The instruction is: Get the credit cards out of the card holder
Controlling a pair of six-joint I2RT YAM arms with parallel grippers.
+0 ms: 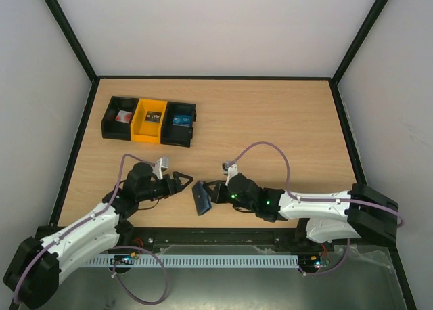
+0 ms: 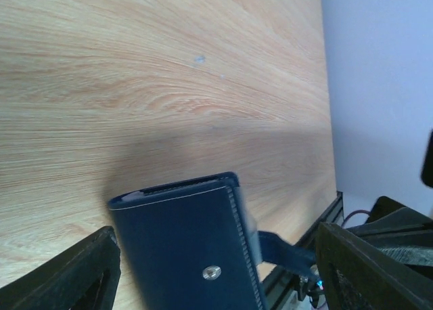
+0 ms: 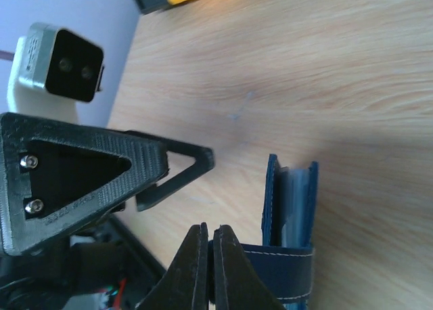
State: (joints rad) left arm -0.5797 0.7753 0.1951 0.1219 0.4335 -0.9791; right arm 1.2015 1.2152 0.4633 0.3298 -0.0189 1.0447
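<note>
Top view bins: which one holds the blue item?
The rightmost black bin, beside the yellow bin, holds the blue item; the leftmost black bin has a red-and-white one.

The card holder (image 2: 179,246) is navy with pale stitching, the table (image 1: 284,120) tan wood-grain.

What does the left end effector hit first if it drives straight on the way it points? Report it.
Most likely the card holder: it stands just ahead of the open left end effector, in line with its gap; depth is unclear.
</note>
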